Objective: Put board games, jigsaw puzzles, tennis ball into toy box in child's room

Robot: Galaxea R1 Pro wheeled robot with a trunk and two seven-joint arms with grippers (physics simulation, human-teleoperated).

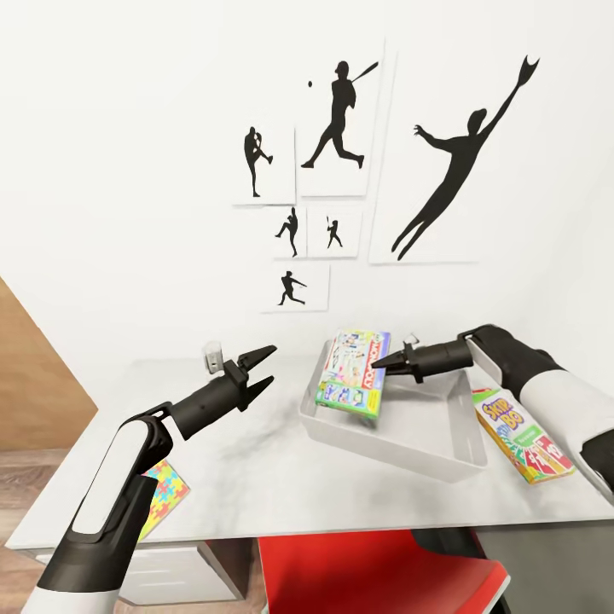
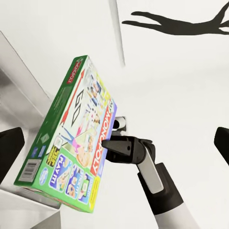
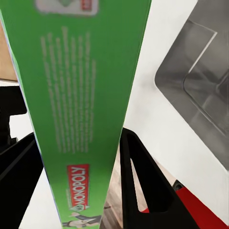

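Observation:
A green-edged Monopoly board game [image 1: 354, 373] hangs tilted over the left end of the light grey toy box [image 1: 443, 443], and my right gripper [image 1: 376, 364] is shut on its right edge. In the right wrist view the green box edge [image 3: 81, 105] sits clamped between the black fingers [image 3: 143, 181]. My left gripper [image 1: 260, 372] is open just left of the toy box, holding nothing. From the left wrist view I see the game's lid [image 2: 71, 143] with the right gripper [image 2: 125, 149] on it. A second board game [image 1: 522, 437], Skip-Bo, lies on the table [image 1: 273, 477] right of the toy box. A jigsaw puzzle [image 1: 164, 501] lies under my left arm.
A small pale object [image 1: 213, 354] is mounted on the wrist of my left gripper. A red chair [image 1: 375, 571] is tucked under the table's front edge. Black baseball-player pictures [image 1: 333, 119] hang on the white wall behind. White drawers [image 1: 162, 571] sit below at left.

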